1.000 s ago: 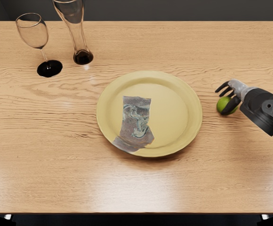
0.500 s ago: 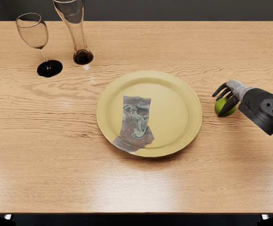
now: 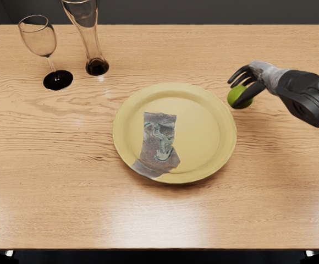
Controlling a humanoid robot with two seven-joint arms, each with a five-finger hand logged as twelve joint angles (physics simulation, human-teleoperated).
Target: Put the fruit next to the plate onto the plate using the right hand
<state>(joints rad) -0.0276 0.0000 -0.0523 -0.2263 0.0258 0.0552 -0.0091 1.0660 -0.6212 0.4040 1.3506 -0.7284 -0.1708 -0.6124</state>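
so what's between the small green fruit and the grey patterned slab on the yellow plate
Only bare surface of the round yellow plate, per the head view.

The right hand has carried the lime up-left; it now sits beside the plate's rim.

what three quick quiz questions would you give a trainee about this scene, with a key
1. True or false: the green fruit rests in the middle of the plate.
2. Which hand is closed on the fruit? A: left hand. B: right hand. C: neither.
3. Fill the gap: the wine glass and the tall glass stand near the far ___ corner of the table.

Key: 1 false, the fruit is held just off the plate's upper right rim. 2 B. 3 left.
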